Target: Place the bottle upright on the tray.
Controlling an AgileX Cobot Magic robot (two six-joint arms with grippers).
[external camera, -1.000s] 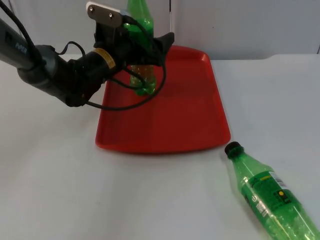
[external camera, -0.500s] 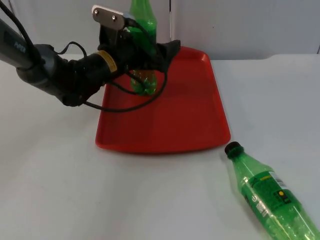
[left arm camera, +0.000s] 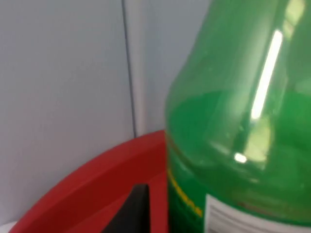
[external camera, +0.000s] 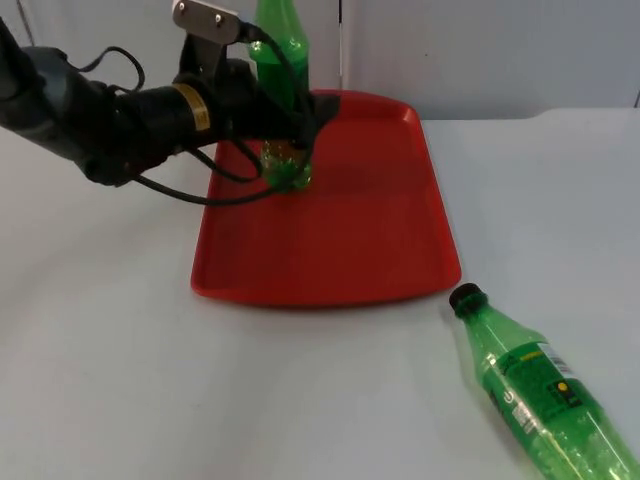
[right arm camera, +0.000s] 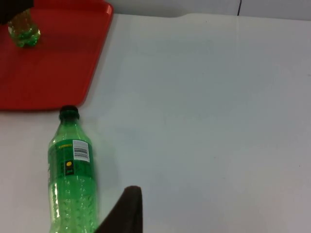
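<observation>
Green plastic lies nearest: a second bottle [external camera: 545, 395] rests on its side on the white table [external camera: 120, 380] at the near right, its black cap [external camera: 466, 296] pointing toward the tray's near right corner and stopping just short of it. A label with a barcode and a yellow dot faces up on its body. In the right wrist view this same bottle [right arm camera: 71, 179] lies flat beside a black fingertip of the right gripper, which hangs above the table apart from the bottle; whether its fingers are spread or pressed together cannot be told.

Farther back sits the red tray [external camera: 360, 230], flat on the table a little left of the middle, its raised rim running round it.

At the tray's far left part stands the bottle [external camera: 283, 160] of the task, green and clear, upright with its base on the tray floor. The left gripper [external camera: 290, 110] reaches in from the far left and surrounds the bottle about its middle, the black fingers open and not gripping it. In the left wrist view the bottle's shoulder and label [left arm camera: 238, 160] stand very close, with the tray's rim [left arm camera: 97, 189] behind it.

Behind everything rises the grey partition wall [external camera: 500, 50].
</observation>
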